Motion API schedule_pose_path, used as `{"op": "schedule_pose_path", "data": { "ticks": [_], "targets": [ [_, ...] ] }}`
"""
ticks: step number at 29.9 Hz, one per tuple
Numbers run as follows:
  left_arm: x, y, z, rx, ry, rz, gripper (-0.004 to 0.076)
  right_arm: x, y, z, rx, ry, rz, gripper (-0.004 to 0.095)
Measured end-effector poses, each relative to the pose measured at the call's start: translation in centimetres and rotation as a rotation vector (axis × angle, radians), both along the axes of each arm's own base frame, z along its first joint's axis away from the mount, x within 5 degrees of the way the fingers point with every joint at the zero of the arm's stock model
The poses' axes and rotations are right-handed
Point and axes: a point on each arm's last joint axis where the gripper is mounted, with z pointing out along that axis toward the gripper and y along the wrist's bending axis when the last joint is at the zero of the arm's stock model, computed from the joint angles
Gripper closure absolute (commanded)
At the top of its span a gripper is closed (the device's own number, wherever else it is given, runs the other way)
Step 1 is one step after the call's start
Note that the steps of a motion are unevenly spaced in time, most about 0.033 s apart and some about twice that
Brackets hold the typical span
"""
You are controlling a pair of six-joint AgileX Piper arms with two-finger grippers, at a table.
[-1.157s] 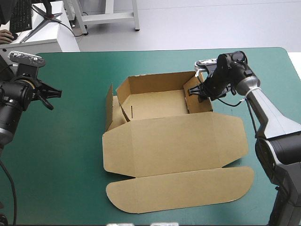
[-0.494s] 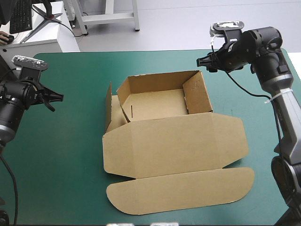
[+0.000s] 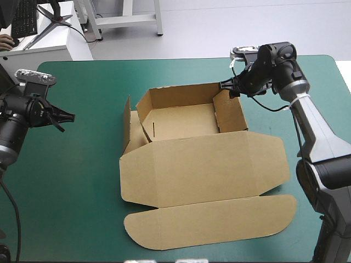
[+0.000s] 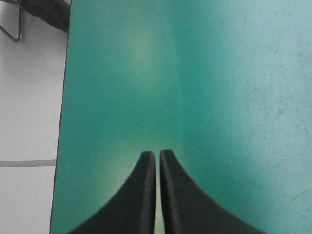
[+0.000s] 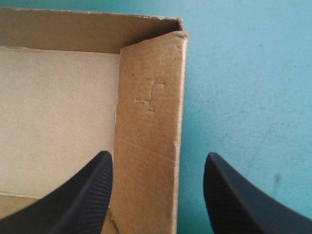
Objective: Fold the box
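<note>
Entry: a box [image 3: 181,118] of cut brown board, partly erected, is set at the middle of a teal-green table cover [image 3: 77,192]. An open tray is formed in its far half, with the back wall [image 3: 181,94] and the right side wall [image 3: 230,109] raised. The broad lid panel [image 3: 203,164] is laid flat on the cover toward the near edge and is ended by a long, round-cornered tuck flap [image 3: 214,219]. At the tray's left side an outer flap [image 3: 128,125] is seen upright but splayed away from the tray, not yet tucked, so that side is judged unfinished. The right gripper [image 3: 226,87], of two broad black fingers, is held at the tray's far right corner with the fingers spread wide. In the right wrist view the top edge of the right side wall is framed between them, nearer the outer finger; contact cannot be confirmed. This stance is judged to be taken so that the wall can be pinched or pressed home. The left gripper [image 3: 64,116] is held well apart from the box, over bare cover near the left edge, its fingers pressed together on nothing, presumably parked there so that the work is left unobstructed. Folding is estimated at about midway.
</note>
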Motion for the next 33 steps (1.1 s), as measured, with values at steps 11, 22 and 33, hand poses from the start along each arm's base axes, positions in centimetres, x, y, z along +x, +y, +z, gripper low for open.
{"op": "schedule_pose_path", "data": {
  "ticks": [11, 22, 33],
  "targets": [
    [0.0, -0.1, -0.1, -0.012, 0.005, 0.001, 0.0714, 3.1, 1.0, -7.1, -0.016, 0.158, 0.003, 0.0394],
    [0.0, -0.4, -0.1, -0.058, 0.006, -0.002, 0.0714, 3.4, 1.0, -8.1, -0.036, 0.168, 0.035, 0.0918],
    [0.2, 1.4, -0.7, -0.252, 0.005, 0.07, 0.0713, 2.9, -0.1, -6.0, -0.022, 0.124, 0.042, 0.0927]
  ]
}}
